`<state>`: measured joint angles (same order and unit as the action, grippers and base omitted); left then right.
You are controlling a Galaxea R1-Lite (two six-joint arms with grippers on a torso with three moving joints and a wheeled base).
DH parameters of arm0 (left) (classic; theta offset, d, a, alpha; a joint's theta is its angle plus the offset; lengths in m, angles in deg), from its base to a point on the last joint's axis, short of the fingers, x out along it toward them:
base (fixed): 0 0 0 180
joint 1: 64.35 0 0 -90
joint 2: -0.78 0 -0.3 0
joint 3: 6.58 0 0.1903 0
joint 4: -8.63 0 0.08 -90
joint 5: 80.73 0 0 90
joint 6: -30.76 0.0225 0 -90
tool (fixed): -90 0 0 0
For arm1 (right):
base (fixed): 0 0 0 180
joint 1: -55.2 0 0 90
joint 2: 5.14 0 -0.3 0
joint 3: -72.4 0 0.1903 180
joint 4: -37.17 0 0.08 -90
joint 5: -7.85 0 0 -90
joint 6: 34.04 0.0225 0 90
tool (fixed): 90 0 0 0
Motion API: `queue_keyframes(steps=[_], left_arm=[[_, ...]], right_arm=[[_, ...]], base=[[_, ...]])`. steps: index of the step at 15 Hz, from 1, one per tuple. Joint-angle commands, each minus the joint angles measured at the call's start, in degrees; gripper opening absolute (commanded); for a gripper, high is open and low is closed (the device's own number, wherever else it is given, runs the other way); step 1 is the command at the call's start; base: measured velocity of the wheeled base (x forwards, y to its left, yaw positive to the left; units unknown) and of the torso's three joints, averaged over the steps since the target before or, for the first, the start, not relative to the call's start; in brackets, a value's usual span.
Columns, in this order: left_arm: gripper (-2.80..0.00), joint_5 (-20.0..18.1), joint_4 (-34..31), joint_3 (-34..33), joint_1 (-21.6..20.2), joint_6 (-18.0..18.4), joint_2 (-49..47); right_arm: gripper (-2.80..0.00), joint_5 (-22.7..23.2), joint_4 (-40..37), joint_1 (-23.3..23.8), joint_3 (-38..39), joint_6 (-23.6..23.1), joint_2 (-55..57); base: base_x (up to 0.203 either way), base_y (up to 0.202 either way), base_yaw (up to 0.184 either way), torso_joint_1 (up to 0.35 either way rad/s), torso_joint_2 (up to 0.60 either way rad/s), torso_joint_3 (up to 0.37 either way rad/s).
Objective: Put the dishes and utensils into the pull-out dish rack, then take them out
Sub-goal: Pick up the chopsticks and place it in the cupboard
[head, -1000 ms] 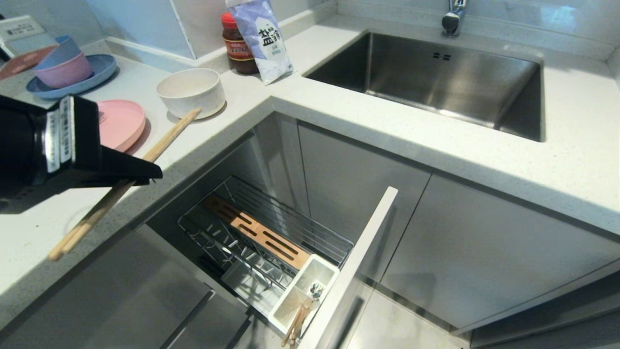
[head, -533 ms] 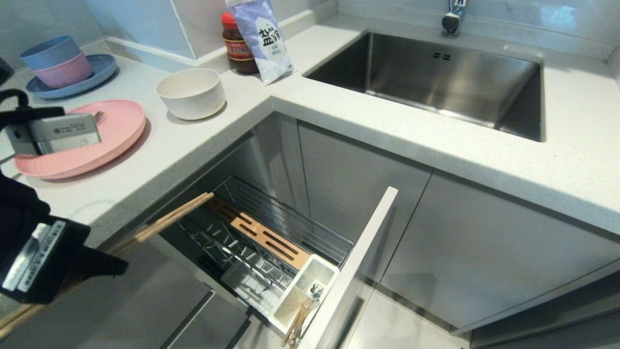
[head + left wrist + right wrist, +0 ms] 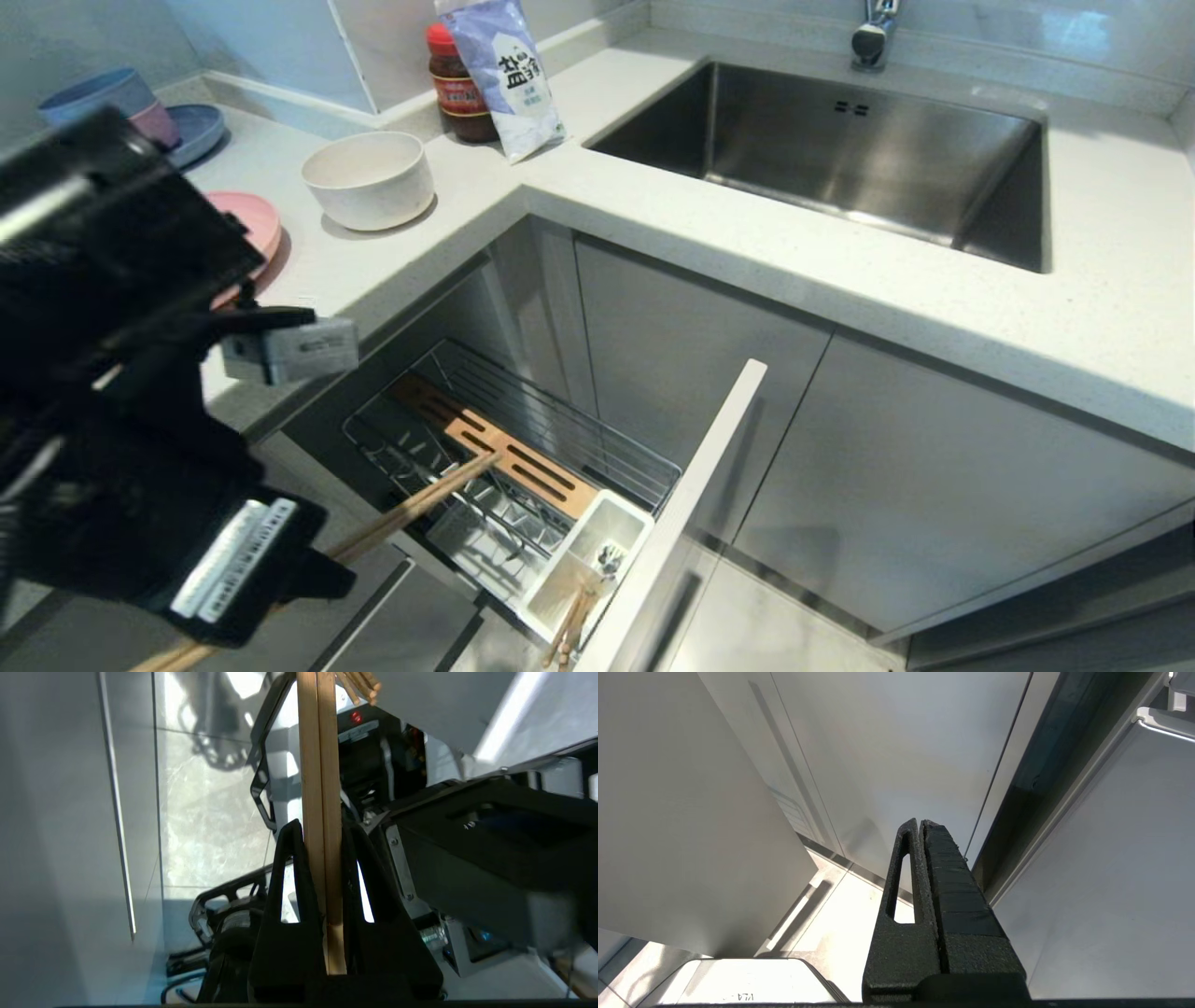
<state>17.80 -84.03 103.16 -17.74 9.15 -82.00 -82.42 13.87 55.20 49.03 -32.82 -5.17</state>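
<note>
Chopsticks (image 3: pixel 425 499) are pinched as a pair in my left gripper (image 3: pixel 322 835), jaws nearly closed on the two sticks side by side; the wrist view shows them running straight up between the pads. In the head view the gripper body sits at 8 o'clock, and the free ends reach toward 2 o'clock, over the slotted wooden block in the middle of the rack (image 3: pixel 597 439).

Step in hand, as I judge it: loading, utensil stage. The cup (image 3: pixel 627 519) at the rack's front end, about 6 o'clock of the frame, already shows wooden stick ends (image 3: pixel 568 627) and something metallic, possibly the fork. Plate (image 3: pixel 252 229) and bowl (image 3: pixel 369 177) are on the counter (image 3: pixel 840 271) at 10 to 11 o'clock, so dishes are not yet loaded.

Next move calls for: tilt the sticks toward upright, carry the tips across to the cup, line up over its opening, lower, then release. Risk: tips catching on the wire prongs on the way.

Right gripper (image 3: pixel 920 828): parked, jaws pressed together on nothing, facing cabinet fronts.

Hidden or unclear: the arm covers most of the plate and part of the bowl stack (image 3: pixel 140 103) at 10 o'clock. Only one of the gripper's fingertips can be seen from the head. Contents of the cup are too small to identify with confidence. Lower ends of the sticks run off frame at 7 o'clock.
</note>
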Motion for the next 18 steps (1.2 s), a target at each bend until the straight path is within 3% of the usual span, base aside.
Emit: queue_keyframes(steps=[1,7,12,18], left_arm=[[-2.8,0.1,2.5,-3.9,-0.1,-0.1,-5.3],[-2.8,-0.2,6.5,-8.9,0.0,-0.2,-13.0],[-2.8,-3.4,6.9,-10.3,0.5,0.1,-17.0],[-2.8,-4.3,10.8,-13.8,0.5,4.4,-19.9]], right_arm=[[-2.8,0.0,0.0,0.0,0.1,0.0,-0.2],[-2.8,0.0,0.0,0.0,0.1,0.0,-0.2],[-2.8,0.0,0.0,0.0,0.1,0.0,-0.2],[-2.8,0.0,0.0,0.0,0.1,0.0,-0.2]], base=[[0.0,0.0,0.0,0.0,0.0,0.0],[0.0,0.0,0.0,0.0,0.0,0.0],[0.0,0.0,0.0,0.0,0.0,0.0],[0.0,0.0,0.0,0.0,0.0,0.0]])
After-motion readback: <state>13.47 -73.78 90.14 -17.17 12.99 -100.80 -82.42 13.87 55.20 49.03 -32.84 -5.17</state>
